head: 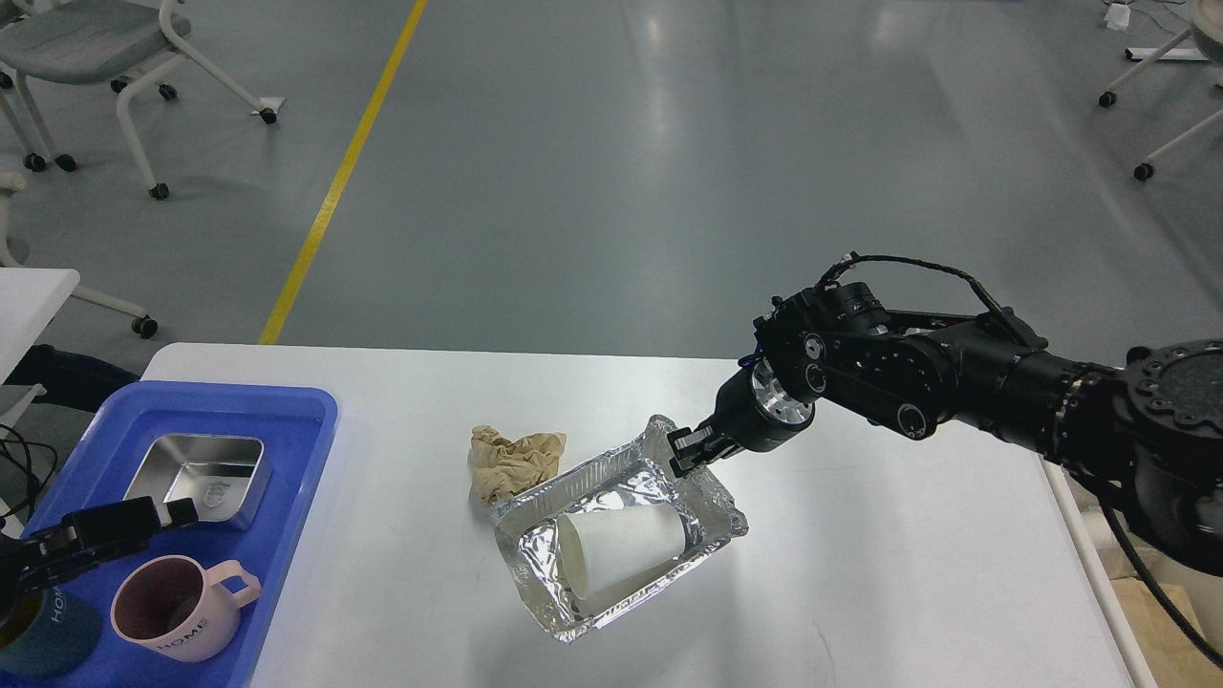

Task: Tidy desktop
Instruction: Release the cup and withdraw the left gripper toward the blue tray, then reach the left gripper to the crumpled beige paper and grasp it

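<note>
Where the view begins, at the bottom left, a blue plastic tray lies on the white table, and it covers the left end of that table. In the tray stands a pink mug with the word HOME on its side, and beside it, at the very corner of the view, a dark teal cup is partly cut off. The left tool hangs over the tray, between the mug and a shiny metal box that sits in the far part of the tray; its fingers look dark and close to each other, and I cannot tell if they are apart or together. In the middle of the table lies a foil container, a little wrinkled, with a white paper cup lying on its side inside it. Just behind the container, touching its far left edge, is a crumpled brown paper. The right arm comes in from the right, and the right tool is at the far right corner of the container, with its fingers clamped on the foil rim there. Beyond the table there is a grey floor with a yellow line, and a grey chair on wheels stands at the far left.
</note>
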Action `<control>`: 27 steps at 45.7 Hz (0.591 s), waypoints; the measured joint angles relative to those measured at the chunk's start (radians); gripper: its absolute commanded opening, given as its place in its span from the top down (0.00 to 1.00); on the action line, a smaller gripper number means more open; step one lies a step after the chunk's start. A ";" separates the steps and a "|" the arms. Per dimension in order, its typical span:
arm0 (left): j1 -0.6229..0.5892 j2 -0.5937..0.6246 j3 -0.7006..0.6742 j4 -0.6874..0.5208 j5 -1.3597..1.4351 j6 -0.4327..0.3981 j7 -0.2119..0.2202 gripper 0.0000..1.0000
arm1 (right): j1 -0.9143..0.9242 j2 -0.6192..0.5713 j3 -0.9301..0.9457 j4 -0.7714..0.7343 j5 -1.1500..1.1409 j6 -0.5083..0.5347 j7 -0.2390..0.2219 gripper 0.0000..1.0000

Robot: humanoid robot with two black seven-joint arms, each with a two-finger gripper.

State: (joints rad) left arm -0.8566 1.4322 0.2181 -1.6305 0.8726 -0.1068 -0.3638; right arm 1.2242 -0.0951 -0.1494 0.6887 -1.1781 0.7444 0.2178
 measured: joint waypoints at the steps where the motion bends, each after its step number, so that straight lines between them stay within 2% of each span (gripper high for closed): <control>1: -0.002 -0.012 -0.001 0.002 0.000 0.002 0.001 0.25 | 0.000 0.001 0.000 0.000 0.000 0.000 0.000 1.00; 9: -0.011 -0.205 -0.028 0.065 0.002 0.044 0.025 0.25 | 0.003 0.006 0.000 0.001 0.000 -0.002 0.000 1.00; 17: -0.035 -0.465 -0.030 0.226 0.009 0.054 0.051 0.25 | 0.007 0.007 0.002 0.002 0.000 -0.003 0.000 1.00; 22: -0.056 -0.586 -0.021 0.339 0.010 0.054 0.053 0.24 | 0.007 0.004 0.002 0.002 0.000 -0.004 0.000 1.00; 27: -0.065 -0.693 -0.017 0.454 0.011 0.046 0.055 0.19 | 0.007 0.003 0.001 0.002 0.001 -0.009 0.000 1.00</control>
State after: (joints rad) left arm -0.9216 0.7391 0.2009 -1.1763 0.8835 -0.0604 -0.3089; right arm 1.2316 -0.0924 -0.1479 0.6904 -1.1774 0.7350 0.2178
